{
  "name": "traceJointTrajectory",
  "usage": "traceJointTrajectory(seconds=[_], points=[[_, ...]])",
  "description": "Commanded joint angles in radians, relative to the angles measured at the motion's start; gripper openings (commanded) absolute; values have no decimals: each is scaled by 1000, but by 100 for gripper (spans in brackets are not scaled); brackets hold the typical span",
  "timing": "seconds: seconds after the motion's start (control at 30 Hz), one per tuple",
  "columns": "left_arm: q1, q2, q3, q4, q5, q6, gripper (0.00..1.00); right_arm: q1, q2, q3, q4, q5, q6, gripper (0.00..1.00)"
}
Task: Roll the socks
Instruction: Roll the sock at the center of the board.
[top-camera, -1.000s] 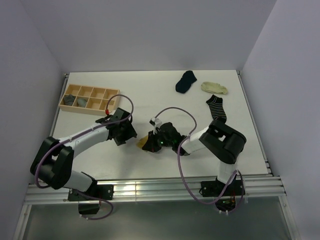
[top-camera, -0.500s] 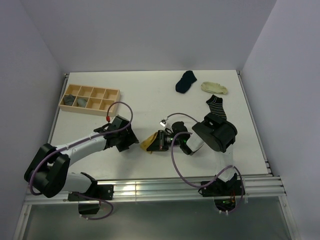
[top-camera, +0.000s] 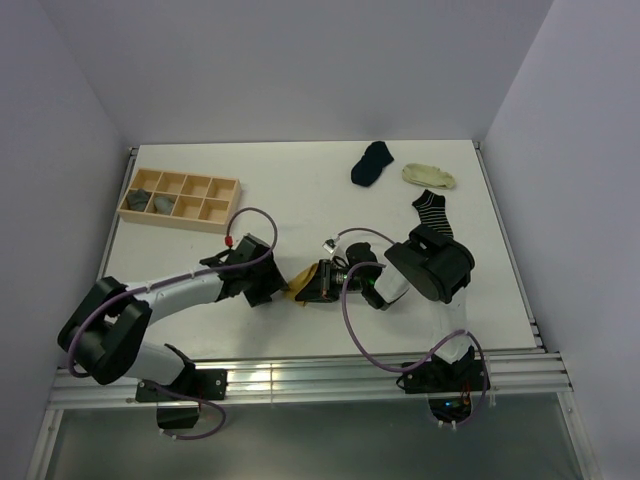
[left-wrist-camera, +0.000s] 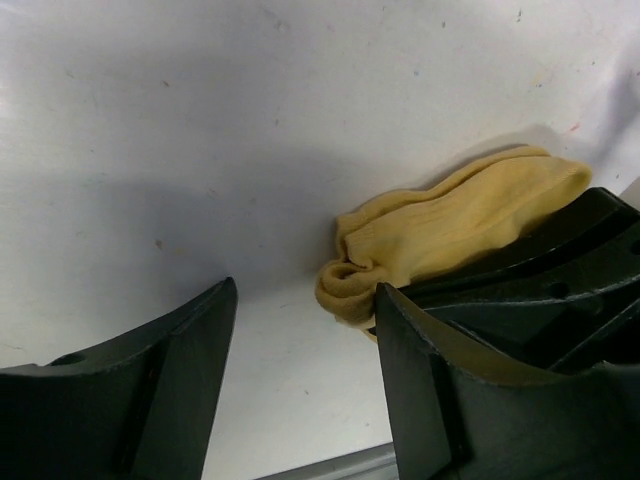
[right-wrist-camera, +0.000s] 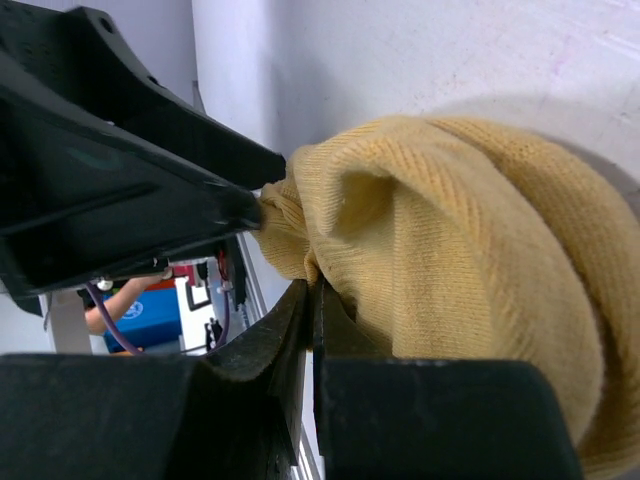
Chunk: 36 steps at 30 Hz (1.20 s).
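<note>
right pincer (right-wrist-camera: 312, 300) — tight on yellow sock (right-wrist-camera: 460, 220)

White table (top-camera: 300, 190) with a wooden tray (top-camera: 172, 221) far left. A navy sock (top-camera: 372, 163), cream sock (top-camera: 429, 176) and striped sock (top-camera: 432, 213) lie far right. A mustard sock (top-camera: 298, 287) rests mid-table.

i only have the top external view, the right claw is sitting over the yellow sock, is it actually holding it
observer: yes. The right wrist view shows the right claw pinched shut on a fold of the yellow sock.
operator: and the left claw, open or closed
observer: open. In the left wrist view the left claw grips nothing, and the table and the sock's curled end show between its fingers.
operator: how close is it to the sock
observer: one finger sits right beside the sock's bunched, curled end.
</note>
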Motion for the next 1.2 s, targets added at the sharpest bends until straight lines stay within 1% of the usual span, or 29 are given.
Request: traceJointTrajectory(seconds=[0.0, 0.07, 0.27, 0.37, 0.4, 0.47, 0.5, 0.53, 0.57, 0.6, 0.63, 0.7, 0.73, 0.77, 0.8, 0.83, 0.87, 0.93, 1.0, 1.03, 1.07, 1.17], points=[[-14, 48, 31, 23, 25, -17, 64, -10, 45, -11, -56, 44, -12, 0], [-20, 78, 45, 13, 23, -16, 62, -11, 51, -10, -45, 47, -9, 0], [-34, 134, 85, -22, 23, -7, 53, -11, 53, -7, -55, 55, -23, 0], [-37, 167, 104, -45, 23, -2, 42, -11, 40, -10, -67, 67, -40, 0], [-38, 173, 111, -50, 23, 0, 35, -11, 36, -13, -68, 72, -43, 0], [-41, 191, 132, -63, 23, 4, 27, -11, 20, -10, -87, 79, -66, 0], [-41, 197, 150, -86, 23, 7, 17, -11, 14, -10, -105, 90, -76, 0], [-44, 202, 161, -97, 23, 13, 12, -11, -1, -11, -113, 93, -86, 0], [-44, 214, 172, -106, 23, 18, 4, -11, -10, -10, -125, 98, -105, 0], [-44, 223, 184, -137, 22, 21, 1, -11, -18, -11, -149, 104, -118, 0], [-44, 230, 209, -152, 23, 29, 0, -11, -42, -11, -163, 118, -130, 0], [-44, 253, 229, -193, 23, 33, 0, -10, -75, -13, -218, 139, -178, 4], [-44, 257, 245, -207, 23, 36, 0, -8, -113, -11, -240, 147, -196, 7], [-46, 268, 253, -217, 23, 41, 0, -7, -136, -10, -264, 170, -233, 14], [-46, 274, 261, -229, 23, 42, 0, -5, -160, -8, -291, 181, -251, 16], [-46, 279, 276, -253, 23, 46, 0, 1, -215, -4, -355, 202, -274, 19], [-46, 289, 285, -264, 23, 47, 0, 7, -245, 0, -387, 248, -321, 24], [-46, 303, 310, -293, 23, 55, 0, 33, -327, 9, -477, 302, -392, 27], [-46, 315, 327, -309, 23, 61, 0, 59, -377, 20, -560, 407, -437, 29], [-46, 329, 344, -325, 23, 67, 0, 94, -419, 27, -579, 443, -479, 30], [-46, 337, 353, -333, 23, 70, 0, 113, -440, 32, -599, 528, -500, 31], [-46, 361, 381, -349, 23, 79, 0, 197, -490, 55, -650, 636, -584, 32]])
